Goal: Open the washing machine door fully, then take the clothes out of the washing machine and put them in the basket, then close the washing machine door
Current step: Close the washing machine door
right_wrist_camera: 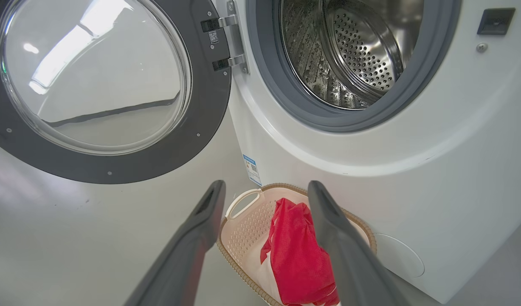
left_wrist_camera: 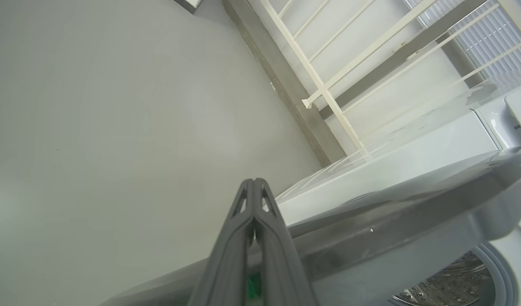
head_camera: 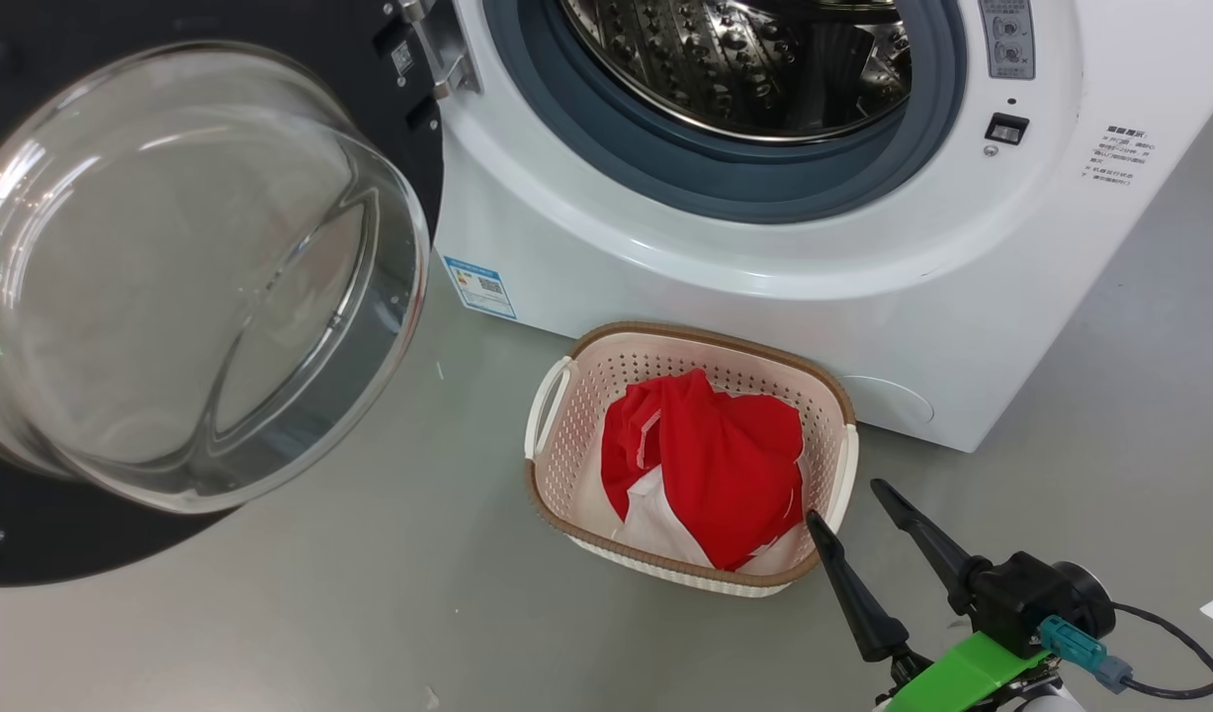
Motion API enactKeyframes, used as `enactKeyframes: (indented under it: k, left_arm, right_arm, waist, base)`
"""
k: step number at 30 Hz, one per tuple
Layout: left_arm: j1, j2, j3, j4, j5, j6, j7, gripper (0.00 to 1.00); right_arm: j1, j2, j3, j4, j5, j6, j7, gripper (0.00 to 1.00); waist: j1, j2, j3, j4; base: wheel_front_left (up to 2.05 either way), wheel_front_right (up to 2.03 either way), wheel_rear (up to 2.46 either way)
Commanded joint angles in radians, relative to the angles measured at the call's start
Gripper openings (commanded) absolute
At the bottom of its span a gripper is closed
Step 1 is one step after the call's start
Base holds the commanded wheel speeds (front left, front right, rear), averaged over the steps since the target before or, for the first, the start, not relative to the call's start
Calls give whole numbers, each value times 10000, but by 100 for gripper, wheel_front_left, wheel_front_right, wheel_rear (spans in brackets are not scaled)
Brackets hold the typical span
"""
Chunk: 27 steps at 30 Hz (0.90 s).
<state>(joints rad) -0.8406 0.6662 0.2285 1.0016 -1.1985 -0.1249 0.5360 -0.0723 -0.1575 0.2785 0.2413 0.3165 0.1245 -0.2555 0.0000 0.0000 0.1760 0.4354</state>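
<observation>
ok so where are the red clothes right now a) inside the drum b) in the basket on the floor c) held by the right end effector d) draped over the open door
b: the clothes lie in the basket on the floor in front of the washing machine, the visible part of the drum shows no fabric, and the right end effector stands open and empty beside the basket.

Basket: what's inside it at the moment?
The clothes, red fabric with white panels, lie bunched in the basket. They cover most of its bottom, so anything beneath, and whether there is one garment or two, cannot be seen.
</observation>
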Motion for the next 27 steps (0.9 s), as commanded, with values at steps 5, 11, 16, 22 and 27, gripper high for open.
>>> enactKeyframes:
  k: [5, 11, 16, 22, 27]
  left_arm:
    - [9, 621, -162, -509, -197, -57, 909, 0]
    - [395, 607, -345, -1192, -583, -57, 1677, 0]
    - [899, 740, -477, -1982, -973, -57, 2419, 0]
    - [1660, 812, -550, -3335, -1564, -57, 3054, 0]
    - [2334, 923, -653, -4423, -1980, -57, 3510, 0]
  right_arm:
    - [-374, -43, 214, -207, -21, 62, -63, 100]
    - [-364, 7, 150, -215, -37, 62, -63, 100]
    - [-301, 54, 86, -229, -25, 62, -63, 100]
    - [-157, 119, -14, -243, 5, 62, -63, 100]
    - [-55, 155, -78, -265, 20, 62, -63, 100]
  waist:
    - [0, 0, 0, -2]
    - [0, 0, -73, 9]
    - [0, 0, -185, 24]
    - [0, 0, -403, 54]
    - [0, 0, -575, 36]
  base:
    - [0, 0, 0]
    - [0, 0, 0]
    - [0, 0, 0]
    - [0, 0, 0]
    - [0, 0, 0]
